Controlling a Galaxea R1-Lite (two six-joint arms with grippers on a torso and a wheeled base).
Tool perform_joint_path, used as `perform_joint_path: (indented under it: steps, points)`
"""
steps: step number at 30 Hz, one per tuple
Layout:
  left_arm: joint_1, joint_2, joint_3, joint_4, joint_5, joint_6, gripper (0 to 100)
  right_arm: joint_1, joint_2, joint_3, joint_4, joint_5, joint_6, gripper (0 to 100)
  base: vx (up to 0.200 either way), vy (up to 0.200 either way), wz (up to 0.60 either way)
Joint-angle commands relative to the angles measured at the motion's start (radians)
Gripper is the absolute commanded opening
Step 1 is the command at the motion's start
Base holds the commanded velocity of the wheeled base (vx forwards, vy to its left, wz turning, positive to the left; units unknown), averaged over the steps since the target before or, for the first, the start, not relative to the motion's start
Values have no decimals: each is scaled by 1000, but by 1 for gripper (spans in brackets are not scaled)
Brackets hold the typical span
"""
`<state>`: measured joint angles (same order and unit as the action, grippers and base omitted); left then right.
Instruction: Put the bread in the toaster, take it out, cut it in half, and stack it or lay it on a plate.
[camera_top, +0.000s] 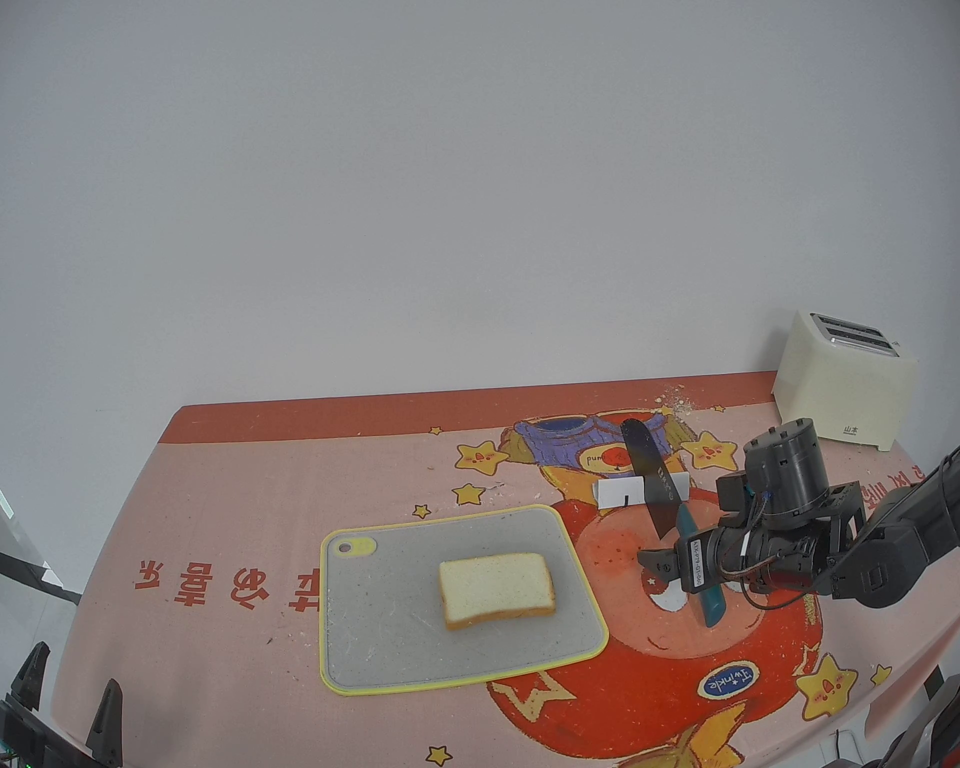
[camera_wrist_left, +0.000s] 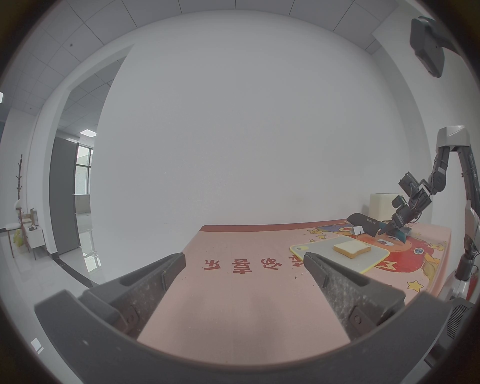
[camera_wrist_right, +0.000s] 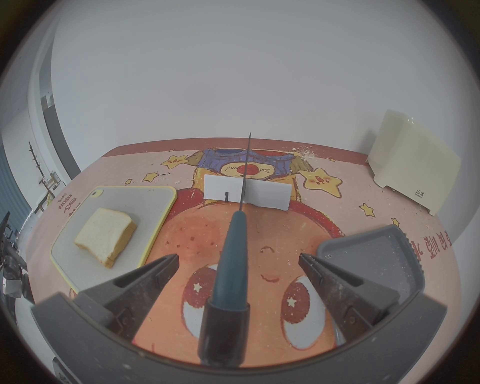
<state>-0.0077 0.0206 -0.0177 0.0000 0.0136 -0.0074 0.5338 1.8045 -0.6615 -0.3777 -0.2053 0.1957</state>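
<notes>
You are looking down at a tabletop (camera_top: 250, 480) covered by a pink and orange cartoon cloth. One slice of bread (camera_top: 497, 588), whole and uncut, lies flat on a grey cutting board (camera_top: 385, 620) with a yellow rim. The board sits around the middle of the tabletop, closer to the near edge, and the slice rests on the half of the board nearer the right edge. A cream toaster (camera_top: 843, 378) stands at the far right corner with its two slots facing up, and a few crumbs (camera_top: 680, 403) are scattered near it along the far edge. Between the board and the right edge is a knife (camera_top: 668, 510) with a dark blade and a teal handle. Its blade stands on edge in the slot of a small white holder (camera_top: 620, 491), tip toward the far edge, handle toward the near edge. Your right gripper (camera_wrist_right: 237, 257) is at that handle, released: its fingers are spread wide, one on each side, with a gap showing on both sides. Just beside it, toward the right edge, lies a grey tray (camera_wrist_right: 372, 260) with a ridged rim. Your left gripper (camera_wrist_left: 244, 257) hangs at the near left corner, well apart from the board, fingers spread wide and holding nothing.
</notes>
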Motion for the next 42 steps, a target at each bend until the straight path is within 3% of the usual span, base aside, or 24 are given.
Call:
perform_joint_path:
  steps: [1,19,20,42]
  points:
    - [0,1,18,0,0,0,100,0,12,-3,0,0,1,100,0,0,0]
    - [0,1,18,0,0,0,100,0,24,-13,2,-6,-1,100,0,0,0]
    - [0,1,18,0,0,1,100,0,24,-13,2,-6,-1,0,0,0,0]
    - [0,1,18,0,0,0,100,-2,-5,-55,3,-9,-6,0,0,0,0]
